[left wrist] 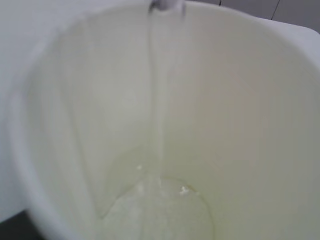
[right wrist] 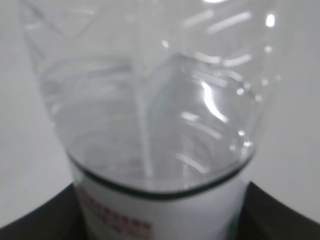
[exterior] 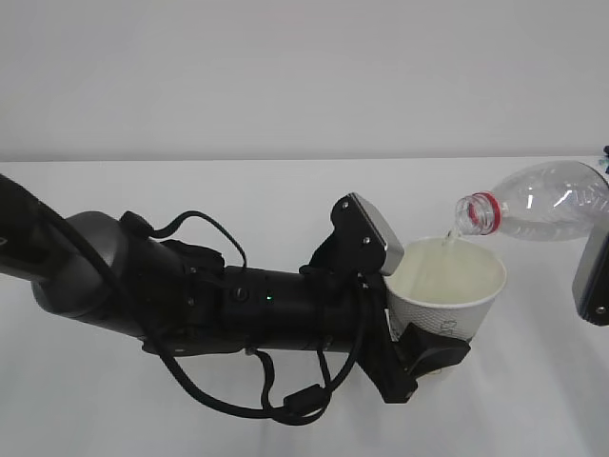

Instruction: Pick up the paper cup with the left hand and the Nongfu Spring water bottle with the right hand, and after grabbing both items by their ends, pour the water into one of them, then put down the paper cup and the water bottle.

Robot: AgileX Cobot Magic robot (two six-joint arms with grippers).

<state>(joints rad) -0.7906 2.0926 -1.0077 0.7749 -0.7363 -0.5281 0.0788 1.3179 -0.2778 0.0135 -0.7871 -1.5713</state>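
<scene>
Water [left wrist: 155,100] streaming into paper cup [exterior: 447,305], bottle [exterior: 542,202] tilted

The Nongfu Spring water bottle [exterior: 547,200] runs off the exterior view's edge at three o'clock, its label hidden there, while the right tool [exterior: 592,278] is half cropped.
</scene>
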